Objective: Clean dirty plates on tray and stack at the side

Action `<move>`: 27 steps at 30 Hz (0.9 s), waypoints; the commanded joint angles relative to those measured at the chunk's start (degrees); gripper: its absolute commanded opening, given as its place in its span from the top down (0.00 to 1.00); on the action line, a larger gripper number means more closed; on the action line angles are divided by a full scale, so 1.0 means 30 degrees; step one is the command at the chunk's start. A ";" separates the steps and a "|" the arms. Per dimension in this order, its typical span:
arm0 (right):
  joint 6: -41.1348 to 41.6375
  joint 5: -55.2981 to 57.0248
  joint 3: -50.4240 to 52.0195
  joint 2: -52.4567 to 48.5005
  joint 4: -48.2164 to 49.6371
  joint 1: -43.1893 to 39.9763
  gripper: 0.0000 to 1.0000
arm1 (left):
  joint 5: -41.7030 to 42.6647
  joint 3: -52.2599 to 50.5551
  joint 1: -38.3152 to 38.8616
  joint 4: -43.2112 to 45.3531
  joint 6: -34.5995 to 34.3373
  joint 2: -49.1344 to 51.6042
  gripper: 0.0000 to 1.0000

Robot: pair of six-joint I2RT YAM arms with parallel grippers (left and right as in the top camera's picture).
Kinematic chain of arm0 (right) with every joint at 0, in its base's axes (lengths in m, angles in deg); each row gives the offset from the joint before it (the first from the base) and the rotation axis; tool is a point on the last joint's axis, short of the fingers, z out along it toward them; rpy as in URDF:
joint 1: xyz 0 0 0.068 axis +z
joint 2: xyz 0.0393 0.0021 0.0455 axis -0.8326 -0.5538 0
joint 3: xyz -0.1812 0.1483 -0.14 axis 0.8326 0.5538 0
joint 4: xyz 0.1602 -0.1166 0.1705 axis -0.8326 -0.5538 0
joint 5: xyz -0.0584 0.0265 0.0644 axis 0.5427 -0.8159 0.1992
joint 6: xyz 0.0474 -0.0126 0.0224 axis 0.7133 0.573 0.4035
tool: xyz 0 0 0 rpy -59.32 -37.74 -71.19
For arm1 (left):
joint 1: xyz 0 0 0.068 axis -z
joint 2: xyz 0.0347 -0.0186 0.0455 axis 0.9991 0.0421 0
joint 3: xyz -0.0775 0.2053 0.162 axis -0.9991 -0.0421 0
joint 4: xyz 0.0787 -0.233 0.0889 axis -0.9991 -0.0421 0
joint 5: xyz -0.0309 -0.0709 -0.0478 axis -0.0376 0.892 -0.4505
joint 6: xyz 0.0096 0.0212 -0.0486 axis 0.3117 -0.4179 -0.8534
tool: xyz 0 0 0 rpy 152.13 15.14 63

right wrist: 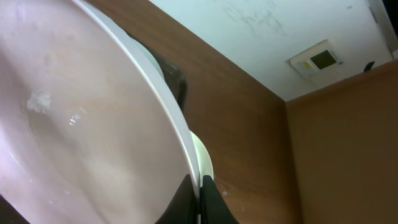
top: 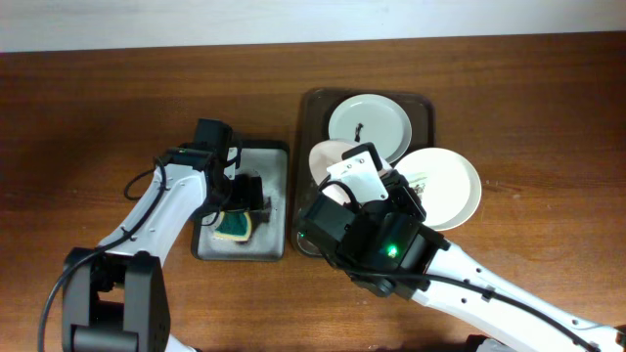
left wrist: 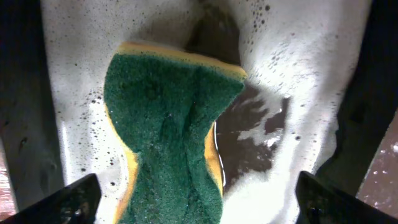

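The sponge [left wrist: 168,124] lies directly between the wide-spread left fingers [left wrist: 78,199], long axis running along them, while the right fingers [right wrist: 210,204] pinch a tilted plate [right wrist: 74,124] by its rim above the tray [top: 311,108].

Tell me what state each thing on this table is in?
Sponge: wet, lying loose, not gripped.
Small tray: wet, with a thin, patchy film of suds.
Left gripper: open over the sponge.
Held plate: tilted, gripped at its rim.
Right gripper: shut on the held plate.
Top plate: flat in the big tray, smeared.
Right plate: smeared, overhanging the tray's edge.
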 commanded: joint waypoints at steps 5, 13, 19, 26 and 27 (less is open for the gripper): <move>0.0240 0.0168 -0.0539 0.0350 -0.0350 0.0102 0.96 | 0.0284 -0.0007 -0.0073 0.0036 0.0051 -0.0102 0.00; 0.0240 0.0168 -0.0539 0.0350 -0.0357 0.0087 0.96 | 0.0284 -0.0007 -0.0073 0.0044 0.0044 -0.0102 0.00; 0.0240 0.0168 -0.0539 0.0350 -0.0364 0.0087 0.96 | 0.0284 -0.0007 -0.0073 0.0044 0.0044 -0.0102 0.01; 0.2572 -0.1093 -0.0532 0.0102 -0.0401 -0.1486 0.96 | 0.0284 -0.0007 -0.0073 0.0044 0.0044 -0.0102 0.00; 0.2856 -0.0714 -0.0532 0.0102 -0.0648 -0.1982 0.96 | 0.0284 -0.0007 -0.0073 0.0044 0.0044 -0.0102 0.00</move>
